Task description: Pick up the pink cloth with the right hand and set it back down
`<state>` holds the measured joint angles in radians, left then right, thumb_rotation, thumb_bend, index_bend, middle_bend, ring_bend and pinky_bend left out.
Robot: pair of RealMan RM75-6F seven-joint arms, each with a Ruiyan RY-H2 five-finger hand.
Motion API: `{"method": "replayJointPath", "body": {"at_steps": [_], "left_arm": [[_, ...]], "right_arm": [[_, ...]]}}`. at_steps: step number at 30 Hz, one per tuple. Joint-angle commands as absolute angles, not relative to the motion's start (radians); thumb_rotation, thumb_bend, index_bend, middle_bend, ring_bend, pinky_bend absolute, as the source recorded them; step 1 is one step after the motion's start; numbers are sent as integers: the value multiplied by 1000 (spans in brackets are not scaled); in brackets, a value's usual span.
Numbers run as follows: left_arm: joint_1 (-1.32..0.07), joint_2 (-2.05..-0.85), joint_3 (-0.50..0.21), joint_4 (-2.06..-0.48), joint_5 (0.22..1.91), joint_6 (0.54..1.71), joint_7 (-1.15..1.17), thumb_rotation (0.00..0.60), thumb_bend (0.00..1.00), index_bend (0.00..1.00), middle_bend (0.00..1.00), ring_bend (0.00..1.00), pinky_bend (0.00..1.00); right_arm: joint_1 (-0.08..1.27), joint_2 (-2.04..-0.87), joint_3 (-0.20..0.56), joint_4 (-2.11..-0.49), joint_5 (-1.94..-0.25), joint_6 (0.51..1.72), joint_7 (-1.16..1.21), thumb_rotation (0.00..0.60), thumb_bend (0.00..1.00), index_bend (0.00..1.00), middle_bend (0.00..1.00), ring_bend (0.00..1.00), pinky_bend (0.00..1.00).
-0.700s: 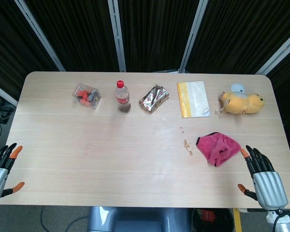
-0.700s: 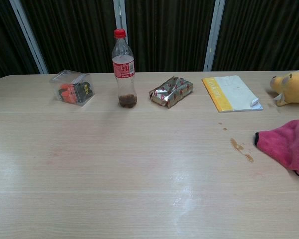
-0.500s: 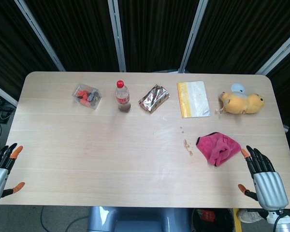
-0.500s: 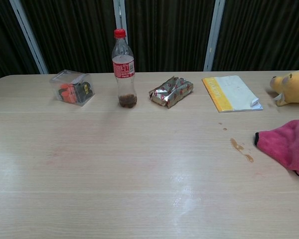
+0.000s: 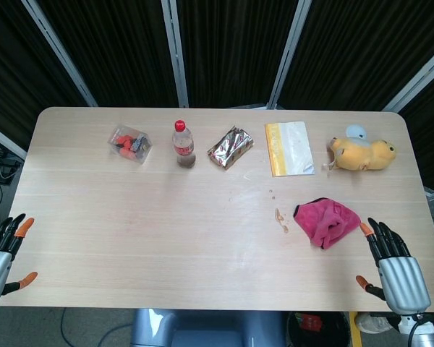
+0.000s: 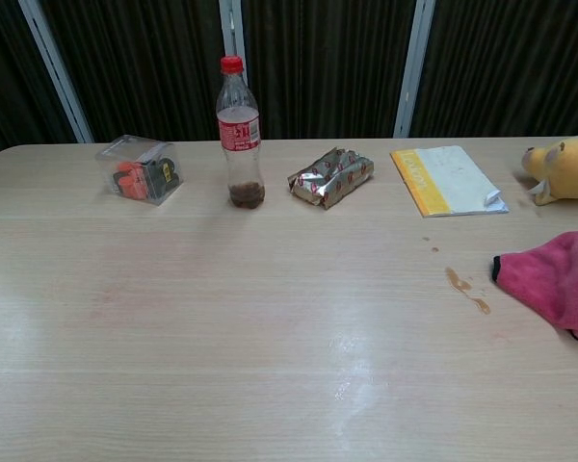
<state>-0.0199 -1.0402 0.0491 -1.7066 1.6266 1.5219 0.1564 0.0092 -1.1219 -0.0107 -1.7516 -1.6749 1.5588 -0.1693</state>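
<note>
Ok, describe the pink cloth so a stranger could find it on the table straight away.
Start at the table's right end, where the yellow plush toy lies at the back. Come toward the near edge from the toy: the pink cloth lies crumpled there, just ahead of the right robot hand. It is the only soft, magenta thing, with small brown stains to its left.

— What's behind the tabletop?
— Dark pleated curtains split by pale metal posts.
— And the surface?
— Light wood grain, rounded corners, a soft glare near the front edge.
</note>
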Motion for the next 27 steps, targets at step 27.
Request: {"method": "replayJointPath", "body": {"at_steps": [27], "left_arm": [[-30, -1042, 46, -1710, 1608, 1497, 147, 600, 0, 0, 0, 0, 0]], "right_arm": [[196, -1301, 151, -1758, -1288, 1279, -426, 600, 0, 29, 0, 0, 141]]}}
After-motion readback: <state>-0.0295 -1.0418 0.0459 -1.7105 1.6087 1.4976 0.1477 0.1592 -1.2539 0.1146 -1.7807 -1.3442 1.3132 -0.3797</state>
